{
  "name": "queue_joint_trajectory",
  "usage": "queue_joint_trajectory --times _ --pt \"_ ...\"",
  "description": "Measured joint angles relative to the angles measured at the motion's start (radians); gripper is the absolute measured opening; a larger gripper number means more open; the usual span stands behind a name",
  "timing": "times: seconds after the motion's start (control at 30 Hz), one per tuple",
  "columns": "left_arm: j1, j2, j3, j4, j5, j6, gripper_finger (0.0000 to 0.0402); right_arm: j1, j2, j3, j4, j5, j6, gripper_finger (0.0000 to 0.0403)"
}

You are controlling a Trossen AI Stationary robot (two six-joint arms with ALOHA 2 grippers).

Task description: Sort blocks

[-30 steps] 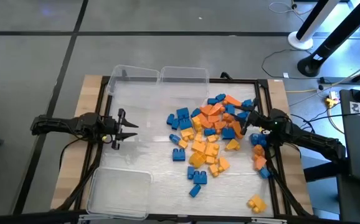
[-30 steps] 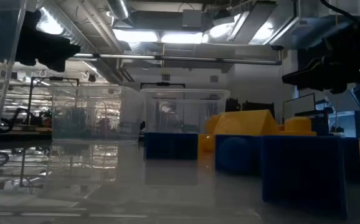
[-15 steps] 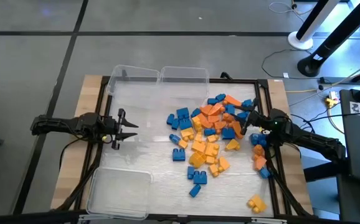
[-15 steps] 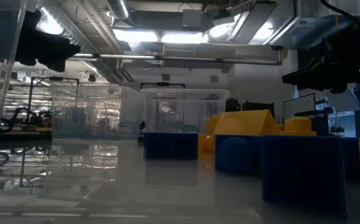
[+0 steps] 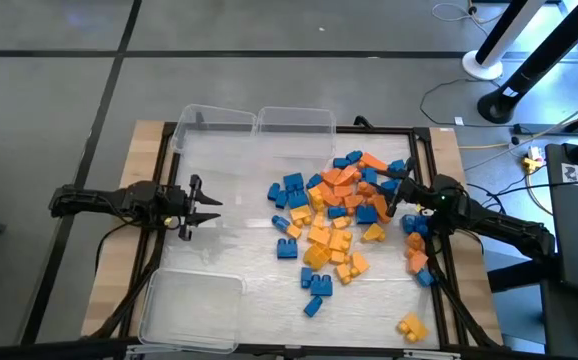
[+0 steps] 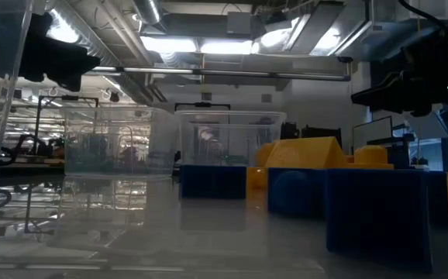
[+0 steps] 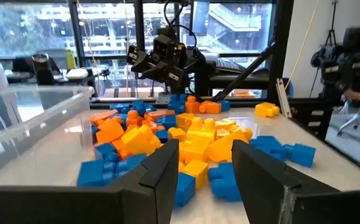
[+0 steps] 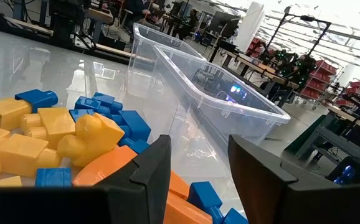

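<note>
The blocks (image 5: 329, 215), small blue, orange and yellow bricks, lie in a loose heap on the white table top right of its middle; they also show as blocks (image 7: 167, 137) in the left wrist view. My left gripper (image 5: 211, 207) hangs level over bare table at the left, pointing at the heap. It is open, with nothing between its fingers (image 7: 164, 171). My right gripper (image 5: 387, 197) hangs level over the heap's right edge, above blue and orange blocks (image 8: 99, 130). It is open and touches none of them.
Two clear bins (image 5: 214, 125) (image 5: 294, 125) stand side by side at the far edge, and a third clear bin (image 5: 191, 310) at the near left corner. Stray blocks (image 5: 414, 245) lie by the right frame, with a yellow one (image 5: 412, 325) near the front right.
</note>
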Motion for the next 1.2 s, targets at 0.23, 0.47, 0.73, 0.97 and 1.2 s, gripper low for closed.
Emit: queue_joint_trajectory --times 0.23,0.47,0.73,0.97,1.2 --pt "0.000 0.000 0.000 0.007 -0.001 -0.046 0.0139 0.000 0.000 0.000 0.000 0.000 0.000 0.0160" --pt "0.000 0.000 0.000 0.093 -0.001 -0.022 0.0139 0.000 0.000 0.000 0.000 0.000 0.000 0.0160" --pt "0.000 0.000 0.000 0.182 -0.001 -0.031 0.0139 0.000 0.000 0.000 0.000 0.000 0.000 0.0160" --pt "0.000 0.006 0.000 0.292 -0.083 -0.071 0.0139 0.000 0.000 0.000 0.001 0.007 0.000 0.0160" --pt "0.000 0.102 0.004 0.433 -0.121 -0.157 0.0139 0.000 0.000 0.000 0.008 0.046 0.000 0.0160"
